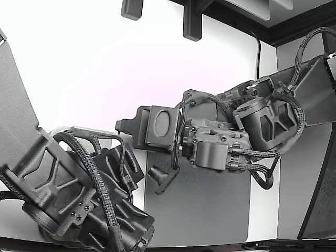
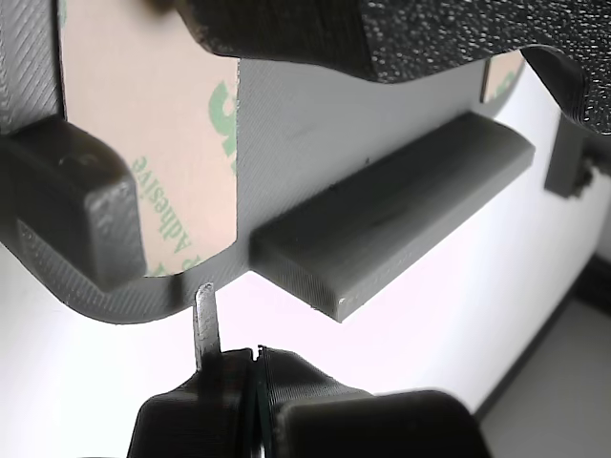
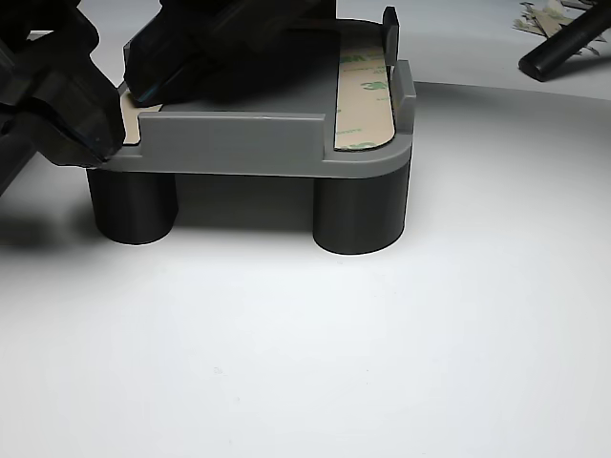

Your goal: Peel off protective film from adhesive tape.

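Tool [image 2: 250, 358] is pressed together just below the taped strip [image 2: 143, 143], lined up to catch the film's edge. Gray fixture [image 3: 239, 148] props it off the counter [image 3: 334, 363].

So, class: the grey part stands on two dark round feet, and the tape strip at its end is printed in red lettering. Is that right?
One detail is wrong: the lettering on the tape strip is green, not red, as the other view shows and the wrist view confirms. The rest holds: the grey part stands on two dark round feet.

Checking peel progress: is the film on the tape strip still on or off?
Still on: tan printed film lies flat on the gray part.
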`<state>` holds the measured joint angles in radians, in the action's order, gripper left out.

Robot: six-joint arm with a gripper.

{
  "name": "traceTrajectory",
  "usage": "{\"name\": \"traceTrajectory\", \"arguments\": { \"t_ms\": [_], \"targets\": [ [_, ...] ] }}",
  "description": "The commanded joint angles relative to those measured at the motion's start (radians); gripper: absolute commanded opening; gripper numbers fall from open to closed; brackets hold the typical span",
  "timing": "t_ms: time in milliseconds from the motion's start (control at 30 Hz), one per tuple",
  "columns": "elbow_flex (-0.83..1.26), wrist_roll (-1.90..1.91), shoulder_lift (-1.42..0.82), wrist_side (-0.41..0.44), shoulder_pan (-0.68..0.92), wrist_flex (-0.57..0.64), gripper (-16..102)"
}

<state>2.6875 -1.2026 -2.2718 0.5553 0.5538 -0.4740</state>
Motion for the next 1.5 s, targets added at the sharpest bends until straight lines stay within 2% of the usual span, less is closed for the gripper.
{"name": "traceTrajectory", "arguments": {
  "t_ms": [0,1467],
  "targets": [
    [-0.034,0.002,-0.012,0.003,-0.006,0.008,-11],
    [-0.054,0.015,0.023,0.017,0.009,-0.008,-11]
  ]
}}
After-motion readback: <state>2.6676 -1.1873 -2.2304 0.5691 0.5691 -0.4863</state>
